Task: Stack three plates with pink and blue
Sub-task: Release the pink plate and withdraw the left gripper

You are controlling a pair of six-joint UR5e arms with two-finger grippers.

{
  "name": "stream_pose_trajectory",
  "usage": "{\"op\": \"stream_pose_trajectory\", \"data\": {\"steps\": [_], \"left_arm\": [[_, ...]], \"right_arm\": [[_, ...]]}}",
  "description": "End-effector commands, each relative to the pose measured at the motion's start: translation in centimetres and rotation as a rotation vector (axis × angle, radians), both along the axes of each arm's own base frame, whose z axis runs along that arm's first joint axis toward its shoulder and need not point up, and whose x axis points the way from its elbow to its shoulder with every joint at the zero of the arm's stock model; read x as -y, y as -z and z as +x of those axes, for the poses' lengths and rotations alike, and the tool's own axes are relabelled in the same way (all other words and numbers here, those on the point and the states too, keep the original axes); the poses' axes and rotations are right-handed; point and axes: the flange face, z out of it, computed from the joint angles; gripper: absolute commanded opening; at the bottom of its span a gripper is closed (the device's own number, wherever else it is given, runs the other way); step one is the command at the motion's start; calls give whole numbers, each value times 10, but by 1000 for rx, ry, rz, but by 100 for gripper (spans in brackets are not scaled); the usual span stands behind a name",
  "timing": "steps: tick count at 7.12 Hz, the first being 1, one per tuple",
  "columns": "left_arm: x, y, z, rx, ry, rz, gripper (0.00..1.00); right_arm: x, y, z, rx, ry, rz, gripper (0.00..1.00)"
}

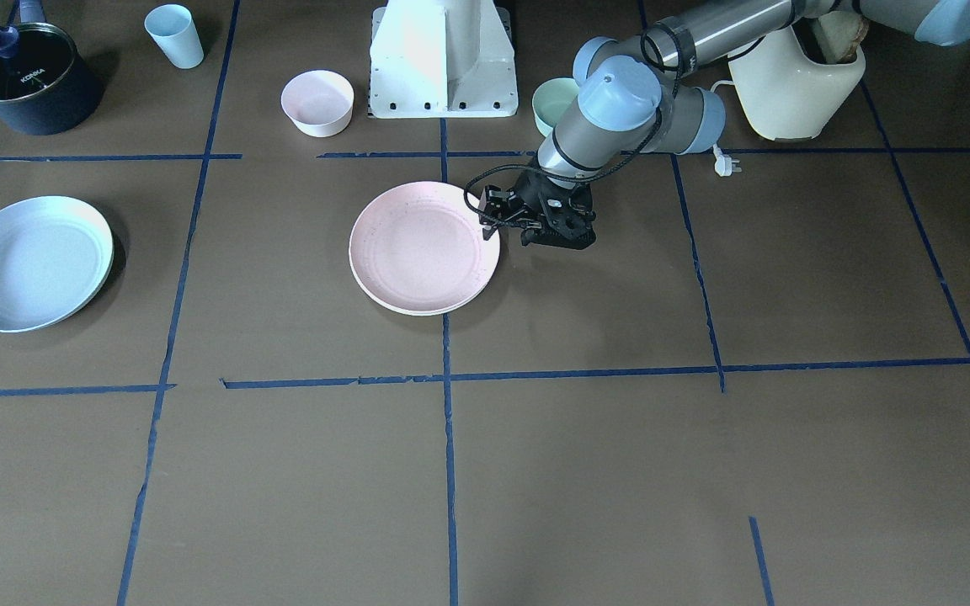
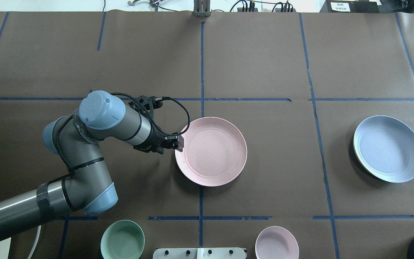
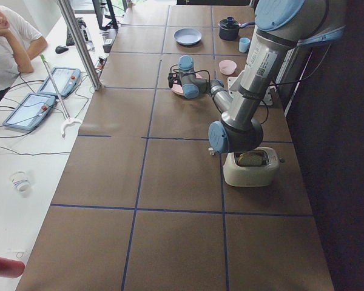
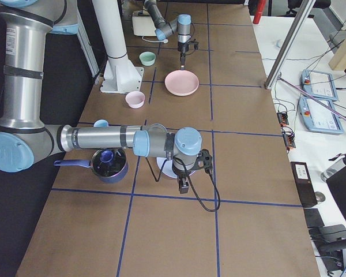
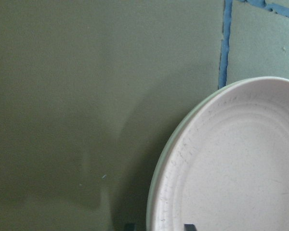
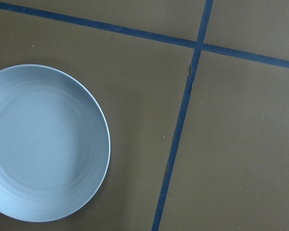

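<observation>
The pale pink plate (image 1: pixel 422 248) (image 2: pixel 212 151) lies at the table's middle. A cream-white rim (image 1: pixel 418 310) (image 5: pixel 156 178) shows under it, so it rests on the cream-white plate. My left gripper (image 1: pixel 493 229) (image 2: pixel 179 142) is open at this stack's edge. Its fingertips (image 5: pixel 130 226) are above the rim. The light blue plate (image 1: pixel 26 263) (image 2: pixel 388 148) (image 6: pixel 38 144) lies alone on my right side. My right gripper (image 4: pixel 184 186) hangs beside the blue plate; it is open.
A pink bowl (image 1: pixel 317 102) and a mint bowl (image 1: pixel 551 101) stand near the robot base (image 1: pixel 443 59). A pale blue cup (image 1: pixel 174 35) and a dark pot (image 1: pixel 26 80) are on my right, a cream toaster (image 1: pixel 796 84) on my left.
</observation>
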Motion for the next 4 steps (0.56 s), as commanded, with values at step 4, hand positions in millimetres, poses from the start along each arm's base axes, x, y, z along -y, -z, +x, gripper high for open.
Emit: {"op": "stream_pose_trajectory", "data": {"steps": [4], "left_arm": [[117, -188, -292, 232, -190, 312, 100]], "right_arm": [[8, 10, -3, 3, 3, 19, 100]]}}
